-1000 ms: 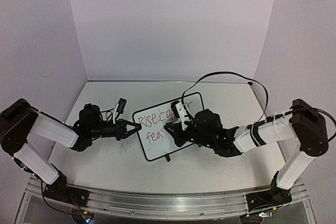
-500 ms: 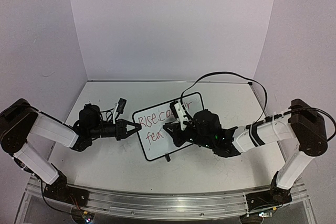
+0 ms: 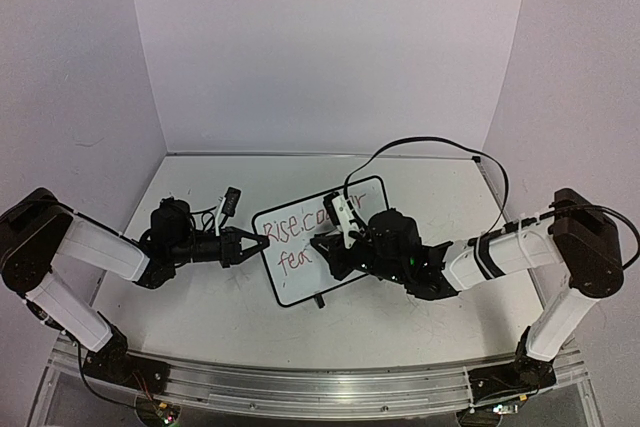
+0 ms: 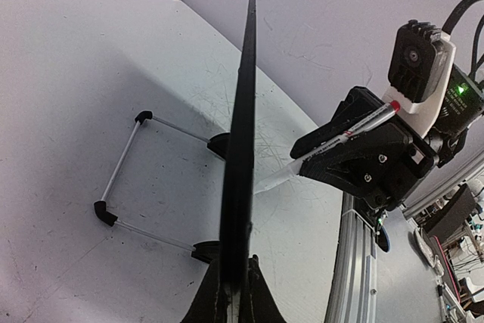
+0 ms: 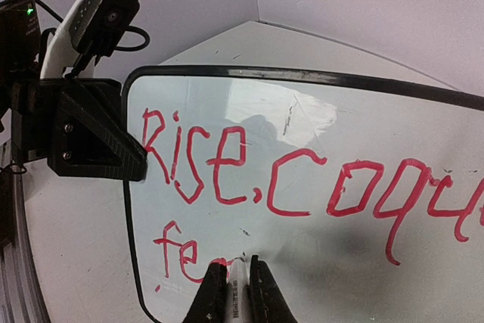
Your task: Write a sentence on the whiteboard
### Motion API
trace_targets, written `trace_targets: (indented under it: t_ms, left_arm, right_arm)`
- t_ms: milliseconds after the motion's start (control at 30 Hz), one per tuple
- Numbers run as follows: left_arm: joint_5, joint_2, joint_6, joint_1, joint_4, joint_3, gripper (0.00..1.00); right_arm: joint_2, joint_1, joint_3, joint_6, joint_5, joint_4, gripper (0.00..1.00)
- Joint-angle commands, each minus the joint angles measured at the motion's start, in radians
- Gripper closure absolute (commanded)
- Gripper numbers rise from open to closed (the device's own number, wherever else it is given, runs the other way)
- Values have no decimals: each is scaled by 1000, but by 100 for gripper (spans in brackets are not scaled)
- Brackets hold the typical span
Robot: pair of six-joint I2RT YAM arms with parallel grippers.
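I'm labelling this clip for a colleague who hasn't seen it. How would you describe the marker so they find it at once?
On the table, the whiteboard stands propped, its left edge clamped by the left hand. The right hand holds the marker to the second line of the red sentence. It is the only slim white stick, capped red at the back.

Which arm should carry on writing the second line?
Right. The right tool grips the marker with the tip at the whiteboard just after the red "fe". The left tool is clamped on the board's edge, steadying it.
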Motion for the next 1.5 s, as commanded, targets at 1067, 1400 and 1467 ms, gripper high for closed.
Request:
trace_targets:
  t_ms: [1067, 1400, 1467]
  left_arm:
    - [-23, -8, 26, 2, -81, 6, 100]
    - [-25, -18, 23, 1, -81, 2, 100]
    - [-25, -20, 24, 1, -81, -1, 100]
  right_arm:
    - [-8, 26, -71, 73, 68, 12, 100]
    - [11, 19, -4, 43, 106, 19, 100]
    - [11, 15, 0, 40, 111, 22, 100]
